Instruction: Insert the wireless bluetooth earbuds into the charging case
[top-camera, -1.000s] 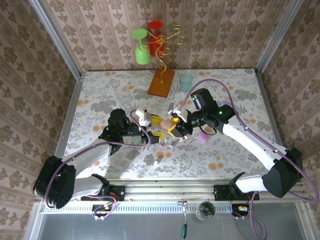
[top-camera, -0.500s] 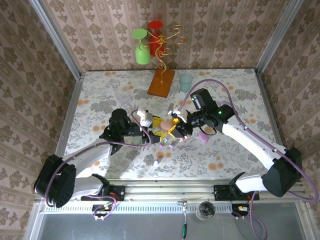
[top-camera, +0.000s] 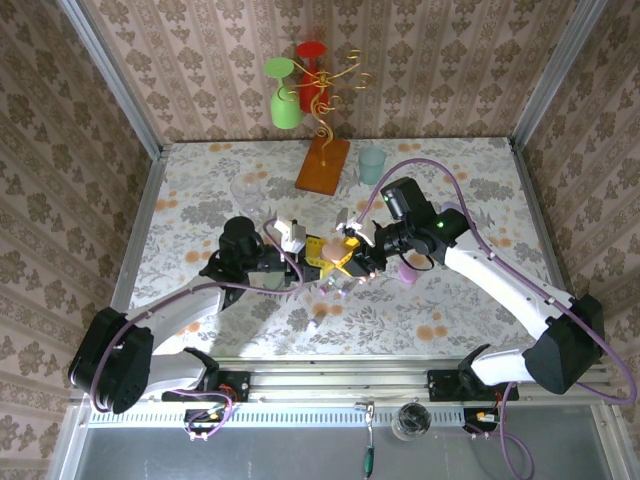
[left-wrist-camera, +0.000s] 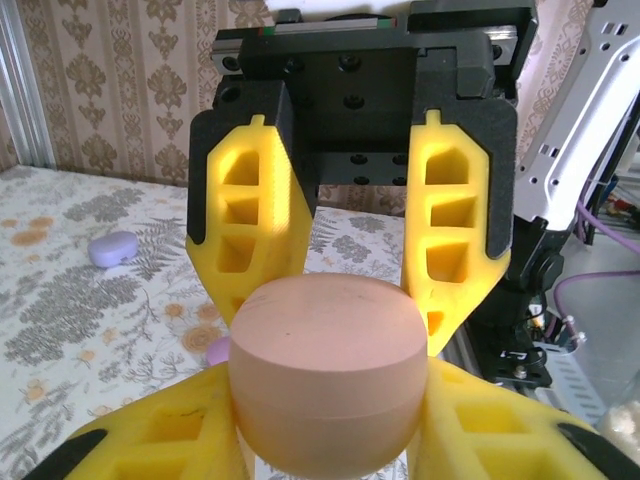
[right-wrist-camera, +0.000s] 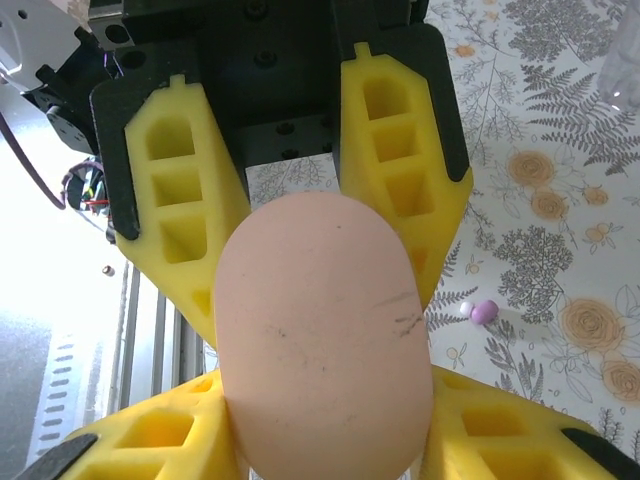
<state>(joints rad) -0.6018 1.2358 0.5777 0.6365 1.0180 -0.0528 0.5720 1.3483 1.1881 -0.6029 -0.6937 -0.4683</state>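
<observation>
A pink pebble-shaped charging case hangs above the table mid-scene, lid closed, pinched from both sides. My left gripper is shut on it, its yellow fingers pressing the case's flanks. Facing it, my right gripper is also shut on the same case, its fingers hugging both sides. A tiny purple earbud lies on the tablecloth with a white one touching it, beyond the case. The case is only partly hidden between the fingers from above.
A lilac case rests on the cloth just right of the grippers. Further back stand a gold stand on a wooden base holding green and red cups, a teal cup and a clear glass.
My left gripper has shifted slightly right and its fingers have closed onto the pink case. The right gripper has kept its hold and barely moved.
</observation>
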